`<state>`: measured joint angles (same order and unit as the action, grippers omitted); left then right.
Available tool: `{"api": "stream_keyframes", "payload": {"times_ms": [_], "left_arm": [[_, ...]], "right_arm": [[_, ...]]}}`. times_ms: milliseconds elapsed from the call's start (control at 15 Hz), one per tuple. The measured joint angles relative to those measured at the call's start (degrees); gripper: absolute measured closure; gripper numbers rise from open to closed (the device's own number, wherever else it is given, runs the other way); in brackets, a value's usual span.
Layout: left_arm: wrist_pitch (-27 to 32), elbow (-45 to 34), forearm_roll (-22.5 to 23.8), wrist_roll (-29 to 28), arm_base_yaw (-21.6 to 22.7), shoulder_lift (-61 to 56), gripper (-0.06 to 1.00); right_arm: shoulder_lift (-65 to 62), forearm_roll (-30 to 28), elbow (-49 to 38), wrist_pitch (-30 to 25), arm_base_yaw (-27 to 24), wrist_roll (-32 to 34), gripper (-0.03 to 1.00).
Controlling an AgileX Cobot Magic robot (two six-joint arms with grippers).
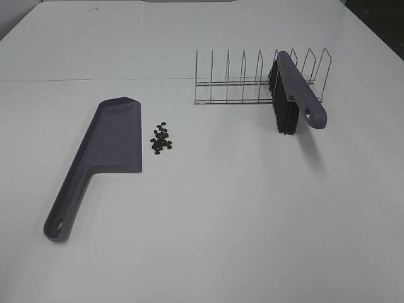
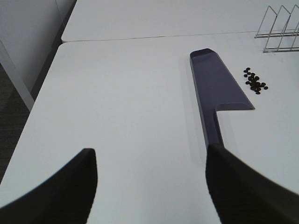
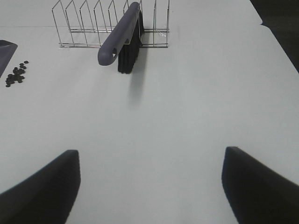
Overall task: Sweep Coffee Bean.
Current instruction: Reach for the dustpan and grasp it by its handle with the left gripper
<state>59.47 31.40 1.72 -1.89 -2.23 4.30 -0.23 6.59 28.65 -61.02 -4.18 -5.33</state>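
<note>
Nearest the wrist lens, the left gripper (image 2: 150,149) is cut off by the frame; its jaws are seen well apart, one hiding the end of the dustpan (image 1: 113,136) handle. The right gripper (image 3: 152,151) is likewise cropped, its jaws spread wide above the table (image 1: 252,221). The coffee beans (image 1: 161,137) are scattered in a loose cluster just beside the dustpan's long open edge, apart from it. The cluster is stretched along that edge. How single beans point cannot be made out. Beyond them, well apart from the dustpan, a brush (image 1: 300,88) is leaned in a wire rack (image 1: 252,79), bristles down.
</note>
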Motion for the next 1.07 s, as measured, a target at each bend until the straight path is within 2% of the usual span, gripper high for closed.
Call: {"api": "stream_keyframes", "payload": {"times_ms": [200, 400, 533, 800, 1067], "left_arm": [[-2.01, 4.24, -3.15, 0.00, 0.00, 13.06, 0.31], [-2.81, 10.66, -10.20, 0.00, 0.00, 29.85, 0.31], [-2.64, 15.99, -12.83, 0.00, 0.00, 44.63, 0.31], [-2.81, 21.08, -13.29, 1.15, 0.00, 63.14, 0.30], [-7.10, 24.58, -13.35, 3.67, -0.17, 80.33, 0.25]], "right_arm": [[0.00, 0.00, 0.00, 0.00, 0.00, 0.00, 0.23], [0.00, 0.00, 0.00, 0.00, 0.00, 0.00, 0.23], [0.00, 0.00, 0.00, 0.00, 0.00, 0.00, 0.23], [0.00, 0.00, 0.00, 0.00, 0.00, 0.00, 0.23], [0.00, 0.00, 0.00, 0.00, 0.00, 0.00, 0.23]]}}
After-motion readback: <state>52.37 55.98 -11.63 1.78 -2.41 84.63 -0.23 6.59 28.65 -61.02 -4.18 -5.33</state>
